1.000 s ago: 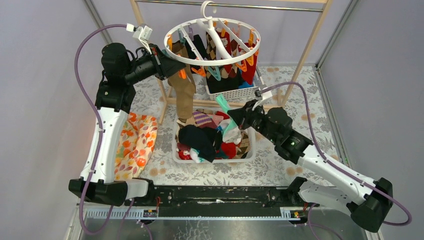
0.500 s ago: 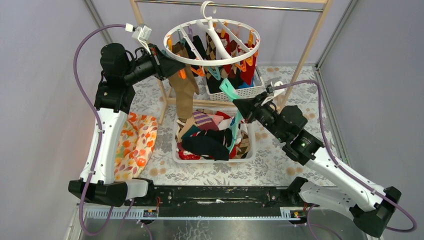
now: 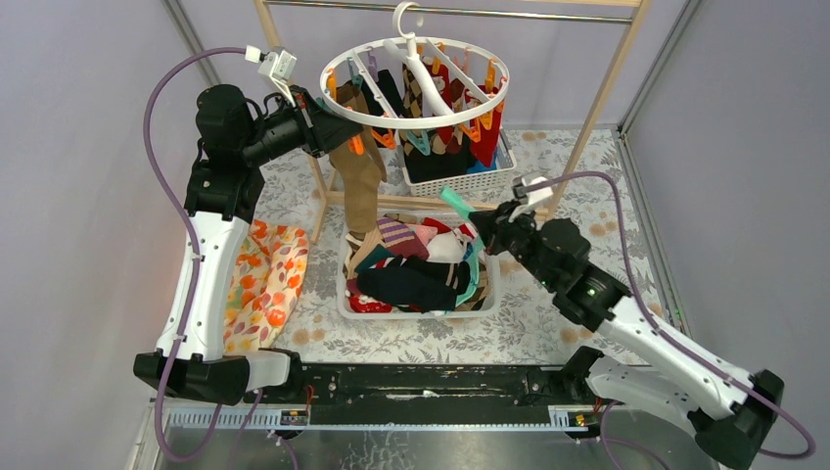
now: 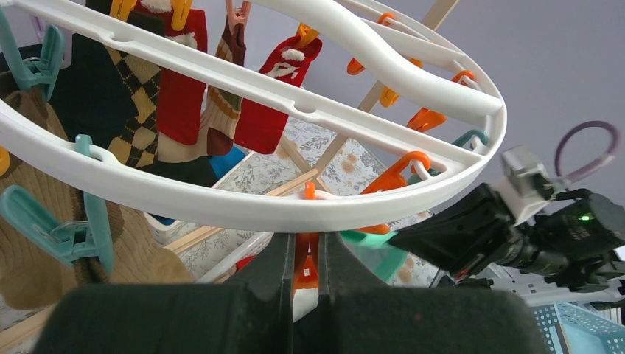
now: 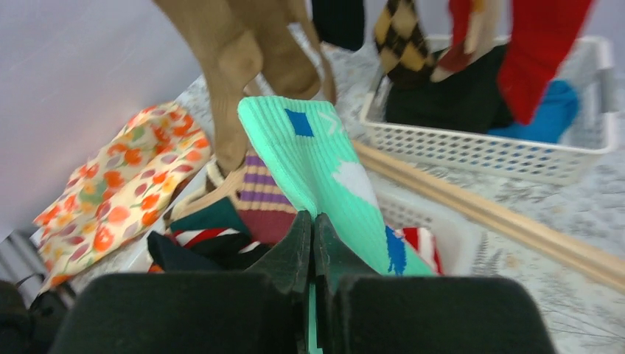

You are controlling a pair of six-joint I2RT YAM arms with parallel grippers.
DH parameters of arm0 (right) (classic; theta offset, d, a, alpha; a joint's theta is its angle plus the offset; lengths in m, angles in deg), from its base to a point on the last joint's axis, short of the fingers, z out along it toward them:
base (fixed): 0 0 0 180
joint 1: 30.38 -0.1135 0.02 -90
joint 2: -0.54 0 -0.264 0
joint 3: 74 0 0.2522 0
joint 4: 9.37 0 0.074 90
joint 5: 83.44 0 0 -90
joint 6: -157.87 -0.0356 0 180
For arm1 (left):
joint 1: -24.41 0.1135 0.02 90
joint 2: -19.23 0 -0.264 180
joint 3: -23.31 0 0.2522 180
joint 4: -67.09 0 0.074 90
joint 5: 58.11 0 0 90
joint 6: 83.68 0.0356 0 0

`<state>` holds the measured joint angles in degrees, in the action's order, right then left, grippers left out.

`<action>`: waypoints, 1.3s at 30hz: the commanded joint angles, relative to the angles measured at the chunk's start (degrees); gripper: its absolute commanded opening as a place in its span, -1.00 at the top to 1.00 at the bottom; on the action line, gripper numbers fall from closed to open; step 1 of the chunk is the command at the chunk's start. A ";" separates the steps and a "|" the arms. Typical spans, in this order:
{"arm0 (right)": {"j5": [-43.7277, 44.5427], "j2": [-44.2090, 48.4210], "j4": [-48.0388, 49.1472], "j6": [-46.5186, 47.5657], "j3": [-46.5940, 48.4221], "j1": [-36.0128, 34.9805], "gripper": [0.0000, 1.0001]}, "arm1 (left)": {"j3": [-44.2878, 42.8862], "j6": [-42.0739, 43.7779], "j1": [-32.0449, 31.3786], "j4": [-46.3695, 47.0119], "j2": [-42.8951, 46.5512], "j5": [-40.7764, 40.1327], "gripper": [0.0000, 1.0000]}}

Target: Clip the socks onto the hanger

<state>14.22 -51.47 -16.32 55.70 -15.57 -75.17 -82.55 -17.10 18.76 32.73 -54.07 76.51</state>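
The white ring hanger (image 3: 391, 119) hangs from the rail, with several socks clipped on it, among them a long tan sock (image 3: 360, 181). My left gripper (image 3: 321, 119) is at the ring's left rim. In the left wrist view it (image 4: 306, 254) is shut on an orange clip (image 4: 307, 267) just under the ring (image 4: 221, 199). My right gripper (image 3: 482, 227) is shut on a mint-green sock with blue patches (image 3: 455, 203) and holds it over the right side of the sock basket. In the right wrist view the sock (image 5: 324, 162) stands up from the shut gripper (image 5: 312, 221).
A white basket (image 3: 345, 294) in the middle of the table holds several loose socks. A second white lattice basket (image 3: 460, 181) sits behind it under the hanger. The wooden rail frame (image 3: 597, 108) stands across the back. A floral cloth (image 3: 264, 279) lies at the left.
My right gripper lifted the mint-green sock out of the basket toward the hanger, then came back down a little to the right. The left arm has not moved.
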 commanded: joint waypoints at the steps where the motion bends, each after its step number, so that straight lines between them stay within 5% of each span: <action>1: 10.01 7.03 -1.95 4.68 3.37 0.57 1.00 | 0.60 0.22 0.44 1.16 1.08 0.77 1.00; 9: 10.60 10.87 -4.36 7.70 6.50 0.51 1.00 | 0.75 -0.31 0.38 1.69 0.85 1.16 1.00; 17: -8.89 2.89 -5.08 4.71 8.96 0.42 1.00 | 0.61 -0.25 0.48 1.79 1.05 1.06 1.00; 32: -18.74 -13.07 11.79 -4.28 -5.74 -11.29 1.00 | 1.20 0.03 0.47 1.74 1.13 0.91 1.00; 33: -18.86 -13.43 11.04 -3.88 -5.70 -11.27 0.89 | 1.32 0.04 0.52 1.71 1.21 0.84 1.00; 37: -15.69 -12.83 5.56 2.20 -2.31 -12.11 -0.34 | 1.65 0.13 0.49 1.77 1.40 0.91 1.00; 39: -12.10 -12.38 3.86 6.80 -0.36 -13.97 -0.80 | 1.79 0.13 0.51 1.78 1.42 0.90 1.00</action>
<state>-1.80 -65.48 -12.34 54.94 -21.30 -86.54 -81.37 -17.12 18.84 32.97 -53.77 76.92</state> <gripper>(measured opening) 0.737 0.088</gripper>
